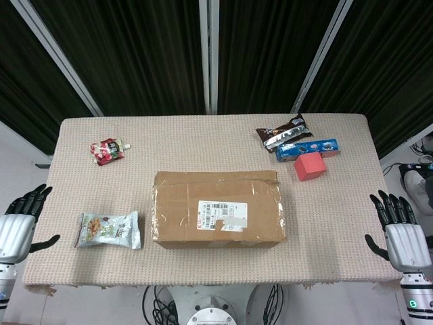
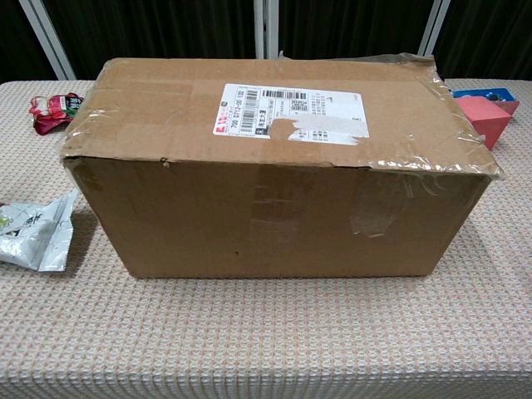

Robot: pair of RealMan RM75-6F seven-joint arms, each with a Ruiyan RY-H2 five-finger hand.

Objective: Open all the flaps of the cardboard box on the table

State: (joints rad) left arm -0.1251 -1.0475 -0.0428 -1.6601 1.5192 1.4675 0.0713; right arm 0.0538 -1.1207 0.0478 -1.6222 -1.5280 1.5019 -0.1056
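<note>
Now I see the cardboard box (image 1: 218, 208), flaps closed, lying lengthwise across the worktop (image 1: 203, 139) centre, midway between my left hand (image 1: 20, 220) and right hand (image 1: 399, 230), both empty with fingers spread.

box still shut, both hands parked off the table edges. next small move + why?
Probably bring the right hand in over the cardboard box toward its top flap edge. The flaps lie flat and closed, and both the right and the left hand sit open beside the table, touching nothing.
</note>
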